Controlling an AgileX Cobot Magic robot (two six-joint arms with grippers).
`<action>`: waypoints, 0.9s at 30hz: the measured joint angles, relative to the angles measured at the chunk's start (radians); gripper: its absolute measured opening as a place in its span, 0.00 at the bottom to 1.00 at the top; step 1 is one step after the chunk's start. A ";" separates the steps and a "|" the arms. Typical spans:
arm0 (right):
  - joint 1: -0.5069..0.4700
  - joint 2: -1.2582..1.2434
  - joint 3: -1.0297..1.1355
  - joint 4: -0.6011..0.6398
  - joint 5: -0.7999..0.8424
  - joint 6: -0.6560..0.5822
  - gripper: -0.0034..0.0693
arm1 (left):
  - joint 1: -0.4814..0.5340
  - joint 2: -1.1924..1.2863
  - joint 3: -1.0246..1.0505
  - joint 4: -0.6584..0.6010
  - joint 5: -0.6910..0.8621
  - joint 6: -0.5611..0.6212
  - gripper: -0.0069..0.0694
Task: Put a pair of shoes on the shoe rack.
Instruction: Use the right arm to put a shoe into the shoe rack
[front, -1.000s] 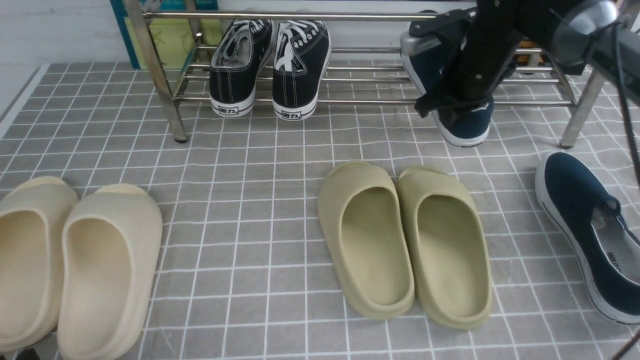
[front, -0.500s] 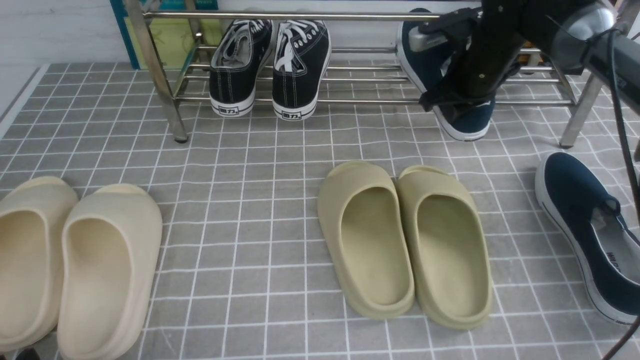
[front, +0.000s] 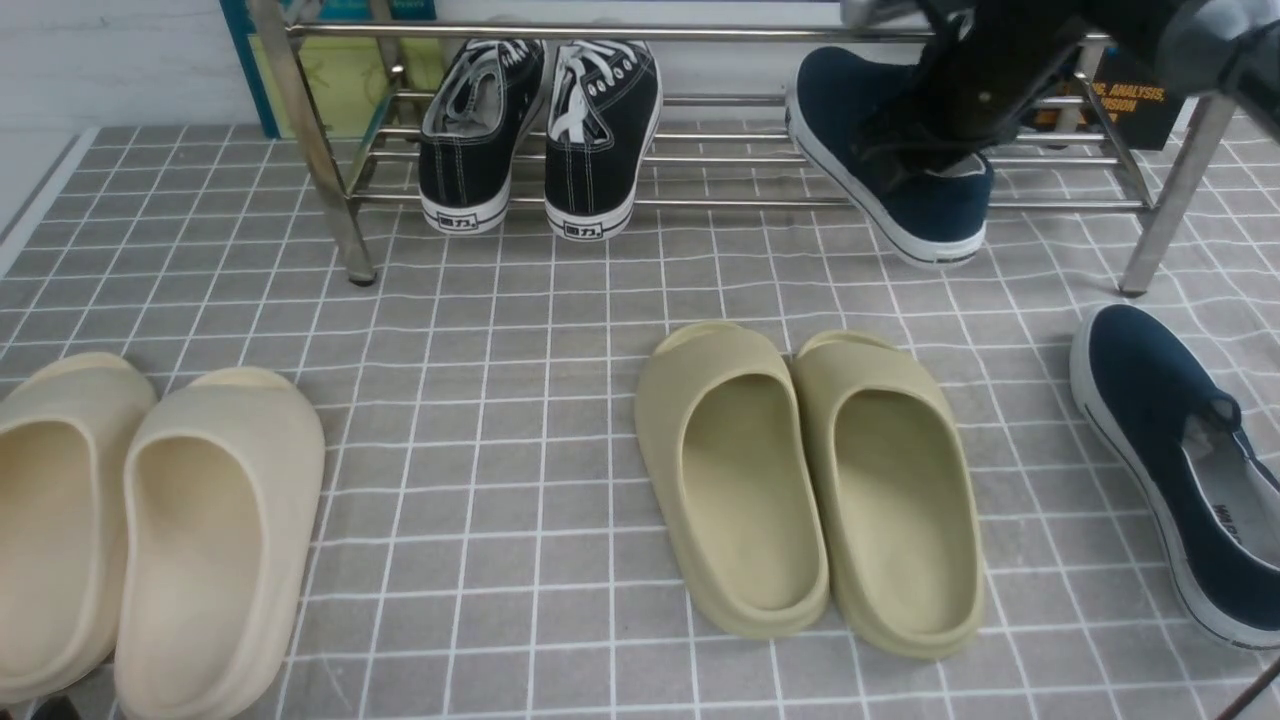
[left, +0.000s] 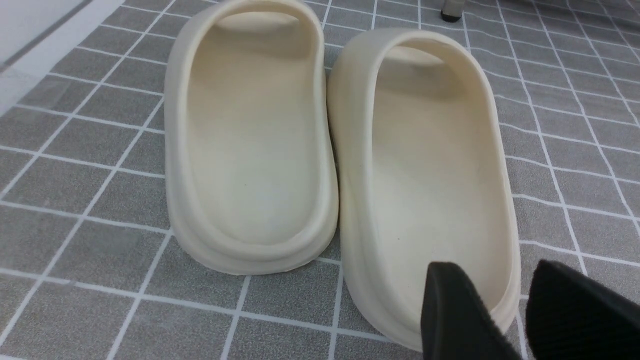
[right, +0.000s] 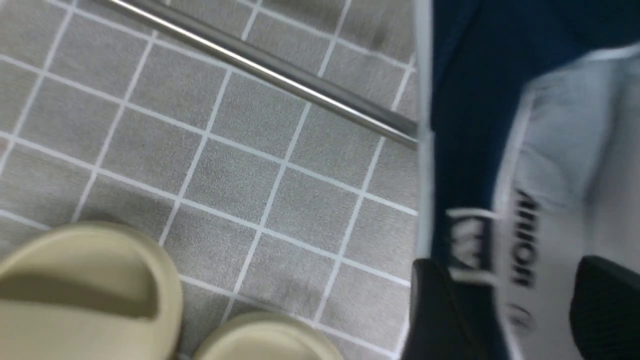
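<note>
Sneakers (front: 595, 140) on rack (front: 700, 31); olive slides (front: 740, 480) nearby

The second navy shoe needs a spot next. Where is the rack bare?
Widest bare bars: between the black sneakers and the navy shoe on the shoe rack. A narrower patch lies between that shoe and the right leg. The right gripper crowds that side.

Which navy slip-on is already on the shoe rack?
The navy slip-on on the right part of the shoe rack, heel overhanging its front bar. The other navy slip-on lies on the checked floor cloth, nearer the camera.
</note>
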 joint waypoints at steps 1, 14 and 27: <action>-0.001 -0.018 -0.001 -0.002 0.016 0.000 0.56 | 0.000 0.000 0.000 0.000 0.000 0.000 0.40; -0.002 -0.156 0.088 -0.056 0.150 -0.092 0.10 | 0.000 0.000 0.000 0.000 0.001 0.000 0.40; -0.002 -0.071 0.249 -0.116 0.069 -0.095 0.04 | 0.000 0.000 0.000 0.000 0.001 0.000 0.40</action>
